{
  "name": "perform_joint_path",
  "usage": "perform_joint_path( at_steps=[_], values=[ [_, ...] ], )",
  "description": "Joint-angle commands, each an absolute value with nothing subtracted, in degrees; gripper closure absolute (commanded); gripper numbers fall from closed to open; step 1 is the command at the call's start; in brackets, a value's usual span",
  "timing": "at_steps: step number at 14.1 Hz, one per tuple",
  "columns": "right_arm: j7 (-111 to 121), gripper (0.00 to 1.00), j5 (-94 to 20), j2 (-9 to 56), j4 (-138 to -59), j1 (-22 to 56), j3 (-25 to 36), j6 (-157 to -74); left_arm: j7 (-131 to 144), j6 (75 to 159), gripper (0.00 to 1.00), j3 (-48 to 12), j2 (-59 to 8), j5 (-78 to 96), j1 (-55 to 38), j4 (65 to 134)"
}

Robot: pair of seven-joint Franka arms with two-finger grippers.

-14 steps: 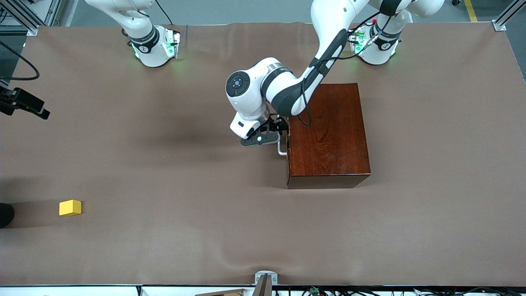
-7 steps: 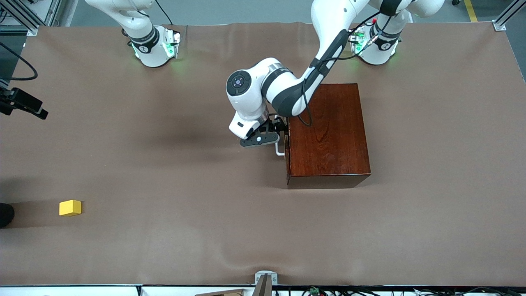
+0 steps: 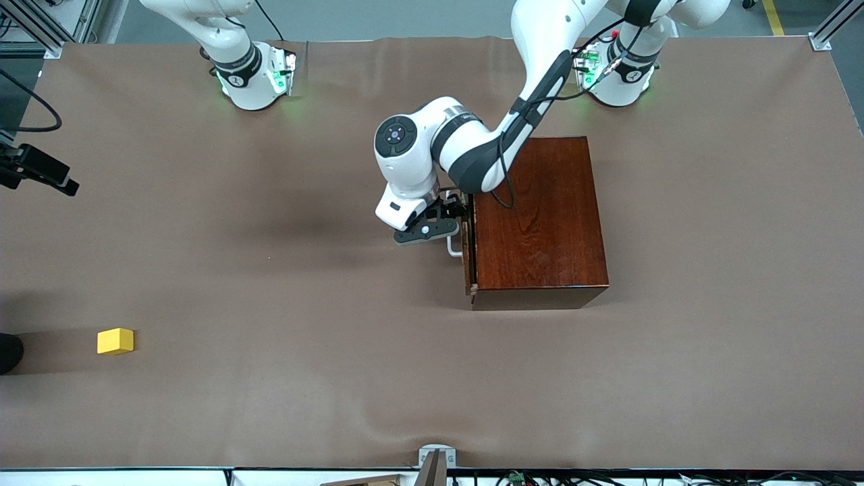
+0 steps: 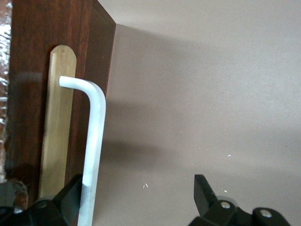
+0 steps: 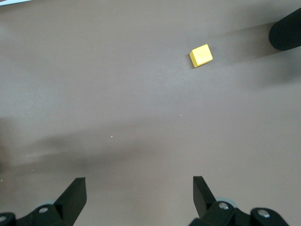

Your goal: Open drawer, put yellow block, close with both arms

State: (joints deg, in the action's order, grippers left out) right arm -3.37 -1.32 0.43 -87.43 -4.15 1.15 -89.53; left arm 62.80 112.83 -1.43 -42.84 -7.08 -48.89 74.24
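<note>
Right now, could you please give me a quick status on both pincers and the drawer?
Left pincer open at the white handle, drawer barely out. Right pincer open over bare table, yellow block untouched. Nothing in the way.

The front camera looks down from high across the table [image 3: 270,405], facing both arm bases. Each wrist camera peers past its own pincer: the left close on the drawer [image 4: 70,56] handle [image 4: 94,141], the right higher over the yellow block [image 5: 201,55] (both also in front view).
</note>
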Motion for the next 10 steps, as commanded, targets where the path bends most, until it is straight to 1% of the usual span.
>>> perform_joint_path(
  at_steps=[1, 6, 10],
  values=[
    [-3.43, 0.0, -1.32, 0.26, -86.75, -4.83, 0.7, -89.12, 63.63, 120.93, 0.0, -1.85, -45.35, -4.84, -49.48, 71.89],
    [-3.43, 0.0, -1.32, 0.26, -86.75, -4.83, 0.62, -89.12, 64.07, 123.83, 0.0, -1.76, -45.61, -4.13, -49.57, 71.89],
    [-3.43, 0.0, -1.32, 0.35, -86.75, -4.75, 0.62, -89.38, 63.19, 128.3, 0.0, -1.67, -45.88, -4.22, -49.66, 71.89]
  ],
)
